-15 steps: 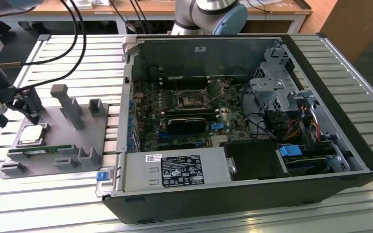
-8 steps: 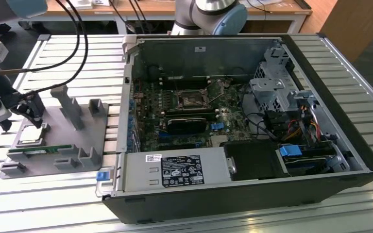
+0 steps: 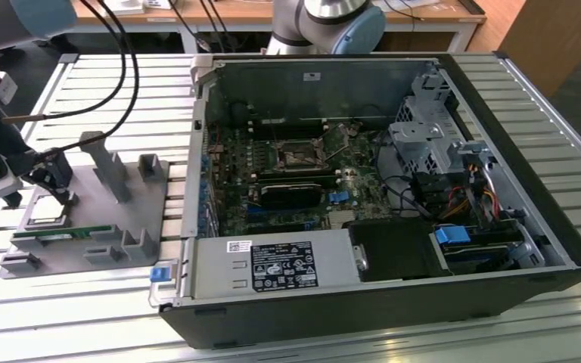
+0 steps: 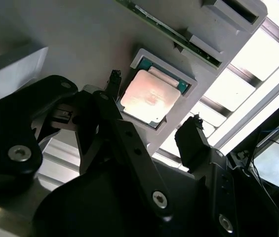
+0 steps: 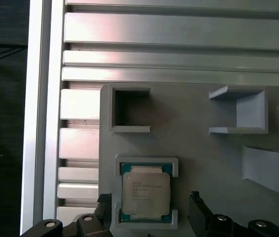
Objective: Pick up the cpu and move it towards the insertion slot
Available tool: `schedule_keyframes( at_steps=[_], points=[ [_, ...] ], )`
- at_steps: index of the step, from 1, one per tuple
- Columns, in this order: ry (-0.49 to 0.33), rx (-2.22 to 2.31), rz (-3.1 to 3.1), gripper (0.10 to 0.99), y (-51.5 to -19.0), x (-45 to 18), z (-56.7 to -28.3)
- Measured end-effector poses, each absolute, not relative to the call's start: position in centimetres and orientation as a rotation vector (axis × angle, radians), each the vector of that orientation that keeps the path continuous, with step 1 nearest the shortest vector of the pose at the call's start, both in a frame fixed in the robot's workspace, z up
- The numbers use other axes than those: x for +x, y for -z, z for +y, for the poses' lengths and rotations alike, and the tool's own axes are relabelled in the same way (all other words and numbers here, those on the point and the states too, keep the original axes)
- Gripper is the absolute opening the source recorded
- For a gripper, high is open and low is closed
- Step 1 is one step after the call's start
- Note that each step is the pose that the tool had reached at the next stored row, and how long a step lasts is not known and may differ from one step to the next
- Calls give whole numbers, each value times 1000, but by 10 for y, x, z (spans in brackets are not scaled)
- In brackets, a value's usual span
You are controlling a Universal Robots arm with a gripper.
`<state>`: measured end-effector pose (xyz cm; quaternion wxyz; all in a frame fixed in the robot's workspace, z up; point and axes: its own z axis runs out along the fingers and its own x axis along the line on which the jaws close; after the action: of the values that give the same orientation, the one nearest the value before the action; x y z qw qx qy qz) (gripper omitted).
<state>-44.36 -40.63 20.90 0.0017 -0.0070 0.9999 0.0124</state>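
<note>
Hand (image 4: pixel 152 104) straddles cpu (image 5: pixel 145 192), gaps both sides; fixture posts (image 3: pixel 107 170) and case wall (image 3: pixel 200 136) stand toward insertion slot (image 3: pixel 299 155).

No print can be read anywhere. The flat square silver-topped cpu (image 5: pixel 145 190), lying between the spread fingers of the black gripper (image 5: pixel 148 197), bears a few faint lines of tiny lettering. Well away from the gripper, a black label (image 3: pixel 282 266) and a small white sticker (image 3: pixel 240 246) sit on the grey metal power-supply box (image 3: pixel 333 261), both illegible.

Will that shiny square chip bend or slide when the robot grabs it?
The cpu looks like a flat metal-topped plate, so it is probably stiff. Its shiny top hints at slippery, thin edges for the open gripper. Lying flat in a pocket of the grey holder, it shouldn't roll.
</note>
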Motion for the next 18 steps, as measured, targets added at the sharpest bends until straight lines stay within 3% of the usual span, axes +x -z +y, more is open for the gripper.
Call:
schedule_keyframes(
  at_steps=[18],
  points=[
    [-39,-26,3138,718,-190,-444,-406]
  ],
)
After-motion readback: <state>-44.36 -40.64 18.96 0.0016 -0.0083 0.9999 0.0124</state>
